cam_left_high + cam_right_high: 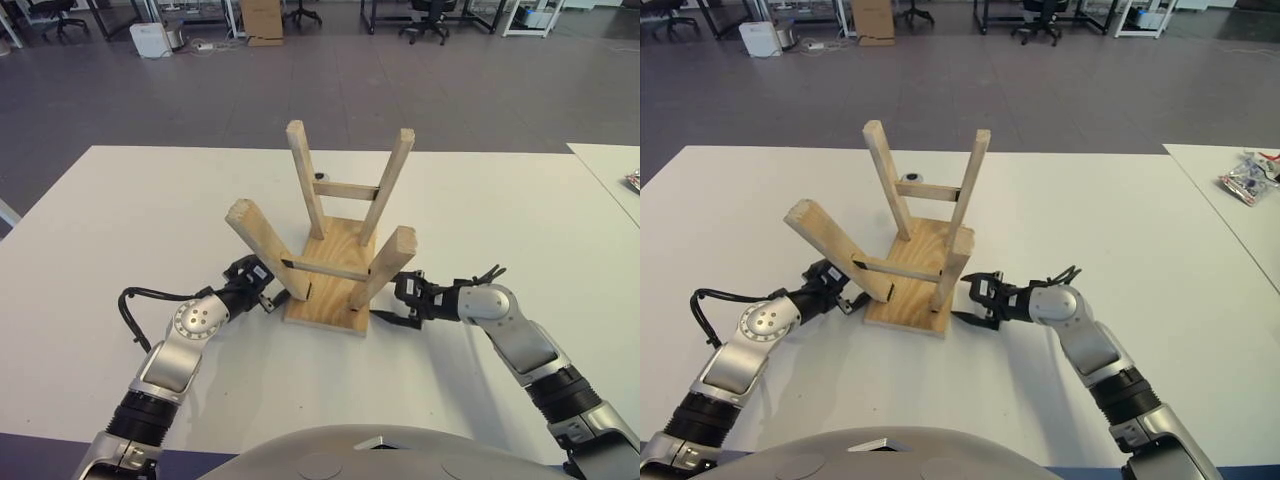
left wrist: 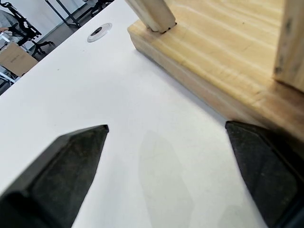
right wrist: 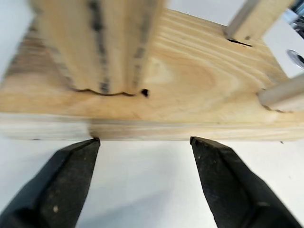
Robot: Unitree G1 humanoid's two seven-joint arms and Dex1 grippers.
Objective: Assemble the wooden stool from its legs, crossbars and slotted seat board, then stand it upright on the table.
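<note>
Jaws on the left end effector [image 2: 166, 126] are spread wide with nothing between them. It sits low on the tabletop [image 1: 130, 200], right against the left edge of the seat board [image 1: 335, 250], near that board's front-left corner. One finger looks like it's touching or almost touching the wood, can't tell which.

Middle of things: the stool looks fully put together but it's upside down. The seat board lies flat and everything else sticks up off it. Its long axis runs away from the robot, skewed a little.

Count: one seat board, four legs, two crossbars. The near-left leg [image 1: 265, 245] splays out past the board's left edge, and the far-left leg [image 1: 305, 180] and far-right leg [image 1: 390, 185] rise over its back end. The near-right leg [image 1: 385, 265] stands at its front-right corner. One crossbar [image 1: 345, 190] ties the back pair together, the other crossbar [image 1: 325, 270] ties the front pair.

The right end effector [image 3: 145, 139] is also wide open and holding nothing. Its tips are just short of the board's right edge at the front-right corner, directly below that near-right leg.

So the board sits between the two arms, both about equally close. My guess is the flip hinges on rolling it about that long axis.
</note>
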